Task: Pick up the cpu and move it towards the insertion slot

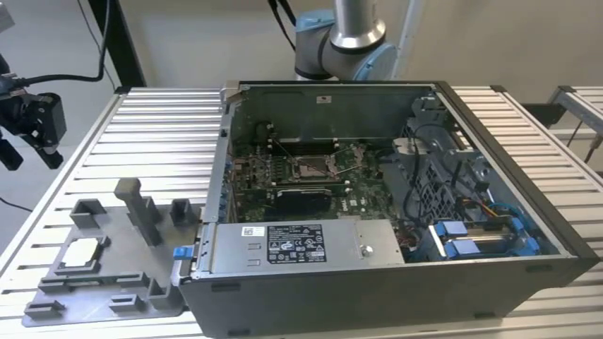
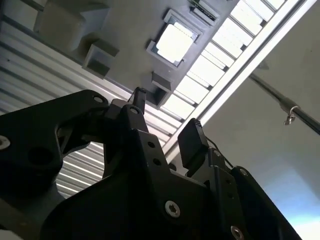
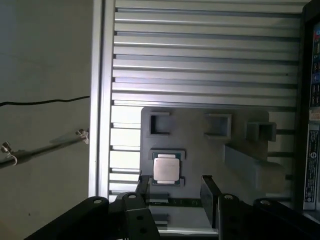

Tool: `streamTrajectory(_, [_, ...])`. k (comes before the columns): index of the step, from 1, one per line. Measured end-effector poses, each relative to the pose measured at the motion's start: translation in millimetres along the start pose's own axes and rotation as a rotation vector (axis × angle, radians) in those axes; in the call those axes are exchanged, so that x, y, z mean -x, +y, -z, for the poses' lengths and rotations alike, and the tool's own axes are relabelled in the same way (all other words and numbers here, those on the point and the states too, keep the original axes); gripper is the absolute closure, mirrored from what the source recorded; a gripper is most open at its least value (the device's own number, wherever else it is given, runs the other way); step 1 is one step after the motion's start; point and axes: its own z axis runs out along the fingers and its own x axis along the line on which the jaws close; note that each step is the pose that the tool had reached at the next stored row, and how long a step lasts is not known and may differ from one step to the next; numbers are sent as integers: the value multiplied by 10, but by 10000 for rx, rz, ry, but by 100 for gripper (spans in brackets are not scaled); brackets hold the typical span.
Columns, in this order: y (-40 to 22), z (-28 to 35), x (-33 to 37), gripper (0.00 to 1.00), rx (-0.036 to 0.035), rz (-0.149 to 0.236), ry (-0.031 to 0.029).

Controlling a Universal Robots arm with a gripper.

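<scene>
The cpu is a small pale square plate lying flat in a recess of the grey plastic tray at the exterior view's left. In both wrist views the cpu lies just beyond my fingertips. My gripper hangs well above the table's left edge, apart from the tray. The gripper is open with nothing between its black fingers. The insertion slot, a shiny metal-framed socket, sits on the motherboard inside the open computer case, far from the gripper.
The open computer case takes up the table's middle and right, with a white-labelled grey metal box at its front. Upright grey blocks stand on the tray. The slatted aluminium table ends close to the tray.
</scene>
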Motion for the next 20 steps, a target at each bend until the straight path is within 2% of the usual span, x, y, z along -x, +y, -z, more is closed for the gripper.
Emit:
streamTrajectory(7, [0, 0, -7, 100, 0, 0, 0])
streamTrajectory(8, [0, 0, -8, 0, 0, 0, 0])
streamTrajectory(12, [0, -13, -10, 0, 0, 1, -2])
streamTrajectory(20, [-6, -155, -10, 0, -4, -88, -4])
